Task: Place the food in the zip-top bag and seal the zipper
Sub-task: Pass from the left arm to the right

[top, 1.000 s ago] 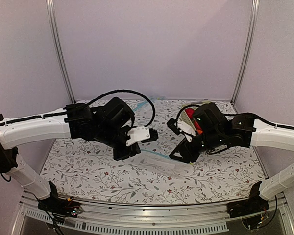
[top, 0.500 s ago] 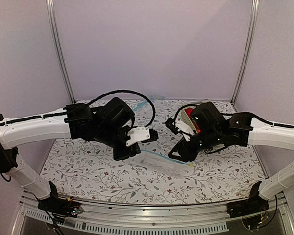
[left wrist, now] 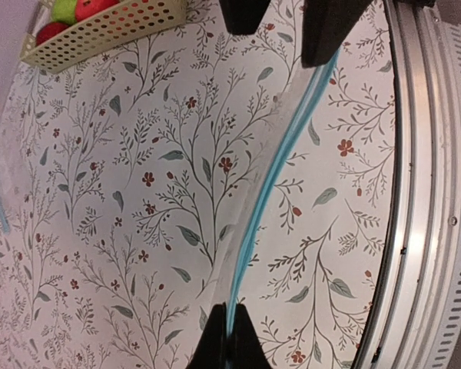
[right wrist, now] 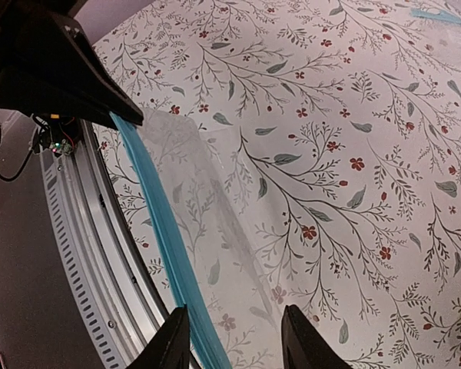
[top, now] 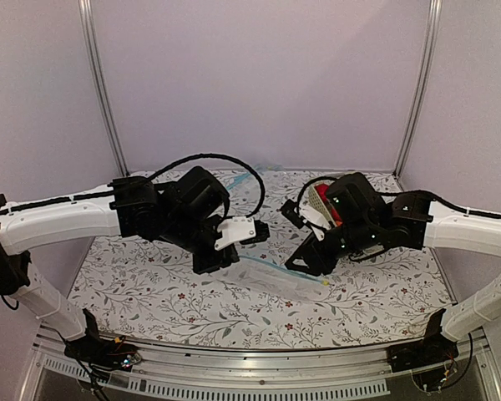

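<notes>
walls (top: 259, 75): pale lilac | posts (top: 101, 83): metal | table (top: 150, 292): floral cloth

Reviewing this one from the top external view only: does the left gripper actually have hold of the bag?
Observer: Yes. The left wrist view shows the left gripper pinched shut on the zipper.
Operator: And the right one?
Observer: The right gripper is open, the blue strip running between its fingers.
Operator: Any food inside yet?
Observer: None shows; the zip-top bag hangs flat and clear.
</notes>
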Action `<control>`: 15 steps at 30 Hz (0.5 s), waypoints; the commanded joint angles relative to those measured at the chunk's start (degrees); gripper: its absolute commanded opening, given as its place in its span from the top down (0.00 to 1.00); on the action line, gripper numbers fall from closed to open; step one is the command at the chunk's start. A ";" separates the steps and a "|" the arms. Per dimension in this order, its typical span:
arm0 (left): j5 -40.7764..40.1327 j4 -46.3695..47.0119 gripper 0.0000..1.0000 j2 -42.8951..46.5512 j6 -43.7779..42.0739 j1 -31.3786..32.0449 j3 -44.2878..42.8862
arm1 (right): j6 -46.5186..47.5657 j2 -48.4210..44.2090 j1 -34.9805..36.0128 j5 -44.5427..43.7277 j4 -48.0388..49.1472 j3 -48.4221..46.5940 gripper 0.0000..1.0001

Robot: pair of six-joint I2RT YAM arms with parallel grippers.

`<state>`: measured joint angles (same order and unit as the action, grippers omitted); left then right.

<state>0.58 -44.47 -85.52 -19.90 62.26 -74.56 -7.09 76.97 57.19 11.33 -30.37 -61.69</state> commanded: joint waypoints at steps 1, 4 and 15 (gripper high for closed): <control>-0.32 -0.66 1.00 -0.07 -0.38 1.03 -0.05 | -0.38 -1.70 -0.28 1.25 -0.09 -1.87 0.59; -0.38 -0.67 1.00 0.00 -0.46 1.03 -0.06 | -0.27 -1.44 -0.24 1.28 0.04 -1.26 0.60; -0.36 -1.00 1.00 -0.14 -0.56 1.02 -0.38 | -0.19 -0.52 -0.30 1.65 0.31 0.35 0.61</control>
<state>0.58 -44.64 -85.52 -19.94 62.28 -74.56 -7.09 76.36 57.17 12.56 -30.35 -62.26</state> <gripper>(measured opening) 0.007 0.392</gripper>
